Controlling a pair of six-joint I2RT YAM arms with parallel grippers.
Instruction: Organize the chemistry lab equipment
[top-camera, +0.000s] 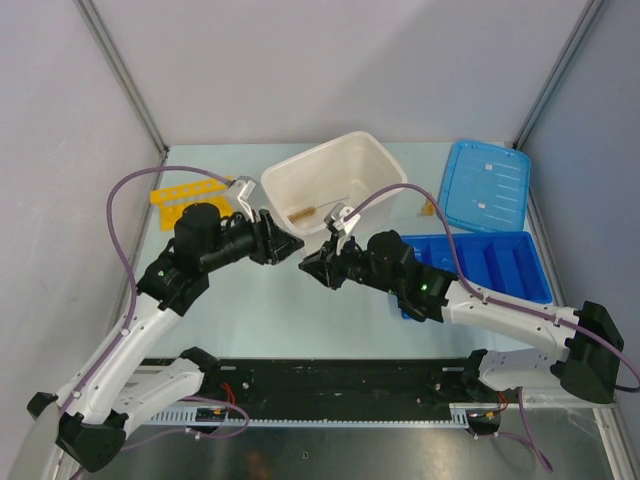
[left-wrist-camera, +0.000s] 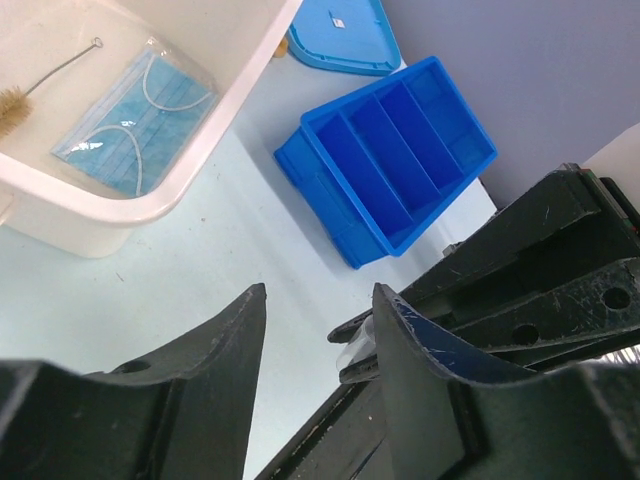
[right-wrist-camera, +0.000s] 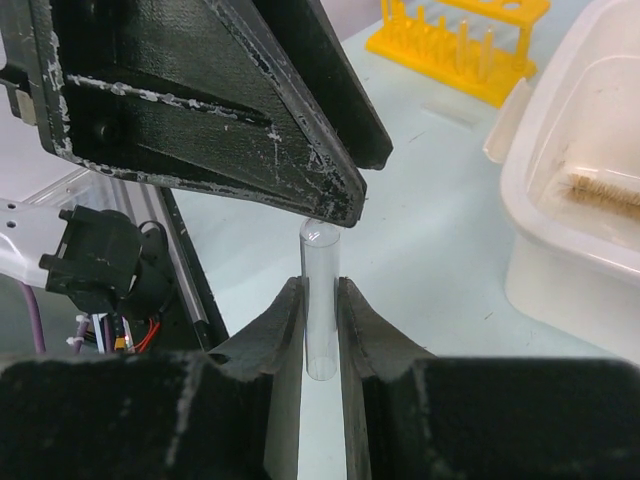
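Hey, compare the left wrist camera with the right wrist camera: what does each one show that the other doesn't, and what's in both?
Left wrist only: the blue divided tray, the blue lid beyond it, and a packaged face mask lying in the white tub.
Right wrist only: the yellow tube rack, and a plain look at the clear tube pinched between the fingers of the right claw.
Both: the white tub, the wire brush inside it, and the pale table.

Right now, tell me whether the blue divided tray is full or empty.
Empty, as far as shown: in the left wrist view the four compartments of the blue divided tray show only bare blue floors.
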